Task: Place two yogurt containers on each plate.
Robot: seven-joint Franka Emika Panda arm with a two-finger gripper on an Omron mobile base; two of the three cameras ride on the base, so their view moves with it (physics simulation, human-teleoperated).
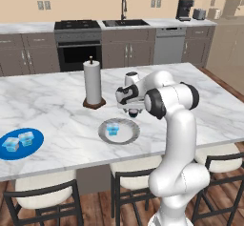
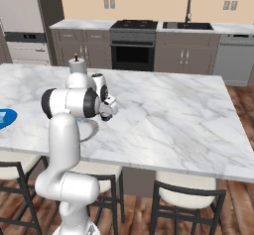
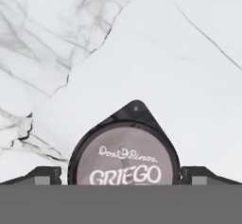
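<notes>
End effector (image 3: 121,175) spread wide over the dark yogurt cup (image 3: 124,154) on the marble counter (image 1: 57,106).

Its dark fingertips (image 3: 43,175) flank the round, grey-lidded cup at 9 and 3 o'clock, gripping nothing. On the veined white counter, the rimmed grey-silver plate (image 1: 128,135) carries one translucent blue cup (image 1: 113,129). Toward 9 o'clock from it, the flat bright blue plate (image 1: 34,146) bears two blue cups (image 1: 10,144) (image 1: 26,138). A tall white paper towel roll (image 1: 92,83) stands at 11 o'clock of the grey plate.
</notes>
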